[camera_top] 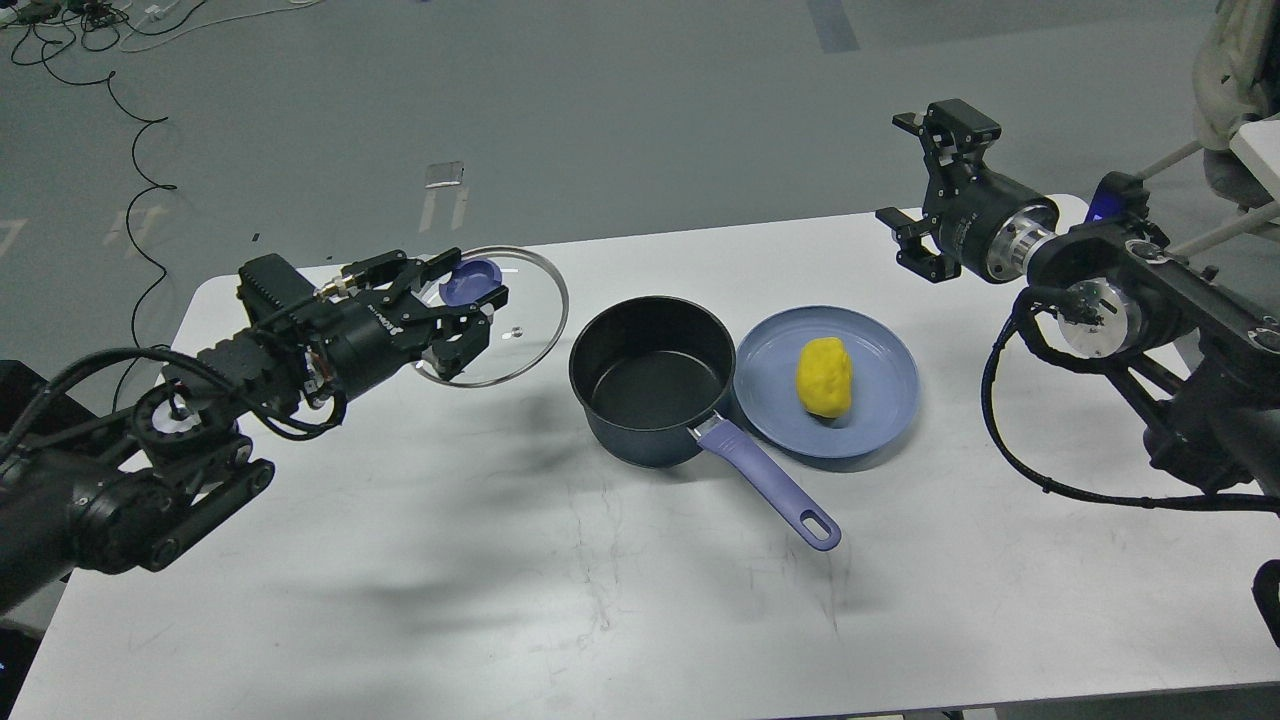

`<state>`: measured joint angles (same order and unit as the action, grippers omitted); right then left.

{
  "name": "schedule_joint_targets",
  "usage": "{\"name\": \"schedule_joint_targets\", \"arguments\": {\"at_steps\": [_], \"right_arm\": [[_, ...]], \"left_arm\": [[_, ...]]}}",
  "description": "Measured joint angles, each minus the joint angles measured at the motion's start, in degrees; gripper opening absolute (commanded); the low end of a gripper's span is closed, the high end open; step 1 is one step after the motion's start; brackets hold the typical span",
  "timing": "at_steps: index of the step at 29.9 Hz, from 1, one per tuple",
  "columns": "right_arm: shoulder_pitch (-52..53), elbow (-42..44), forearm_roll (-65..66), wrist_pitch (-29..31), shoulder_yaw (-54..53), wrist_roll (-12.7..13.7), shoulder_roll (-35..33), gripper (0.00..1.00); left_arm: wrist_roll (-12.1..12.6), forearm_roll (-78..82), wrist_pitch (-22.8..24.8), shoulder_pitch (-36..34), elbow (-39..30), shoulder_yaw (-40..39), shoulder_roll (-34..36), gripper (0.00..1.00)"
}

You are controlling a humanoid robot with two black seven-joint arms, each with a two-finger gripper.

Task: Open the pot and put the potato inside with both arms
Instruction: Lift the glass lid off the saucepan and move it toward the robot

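Note:
The dark navy pot [652, 378] stands uncovered at the table's middle, its black inside empty, its lavender handle [770, 484] pointing to the front right. My left gripper [470, 300] is shut on the purple knob of the glass lid [520, 325] and holds the lid in the air left of the pot. The yellow potato [824, 376] lies on a blue plate [885, 385] just right of the pot. My right gripper [920, 185] is open and empty, raised above the table's far right edge, well apart from the potato.
The white table [600, 580] bears only the pot and the plate. Black cables lie on the grey floor at the far left [130, 190]. A chair or frame [1240, 110] stands beyond the right arm.

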<state>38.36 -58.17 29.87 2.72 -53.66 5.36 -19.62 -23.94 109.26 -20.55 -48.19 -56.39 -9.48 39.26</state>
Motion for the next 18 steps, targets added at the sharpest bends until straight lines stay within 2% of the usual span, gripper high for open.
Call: {"name": "schedule_joint_targets", "arguments": {"at_steps": [9,18], "right_arm": [[0.08,0.09,0.01,0.0,0.2,0.0,0.02,1.0],[0.23,0.08,0.02,0.0,0.22,0.0,-0.03,1.0]], "left_arm": [[-0.24,-0.25,-3.92,6.36,1.13,1.15,1.03,0.61],[-0.16,-0.16,-7.11,9.36,8.27,1.74,-3.12,0.62]]}}
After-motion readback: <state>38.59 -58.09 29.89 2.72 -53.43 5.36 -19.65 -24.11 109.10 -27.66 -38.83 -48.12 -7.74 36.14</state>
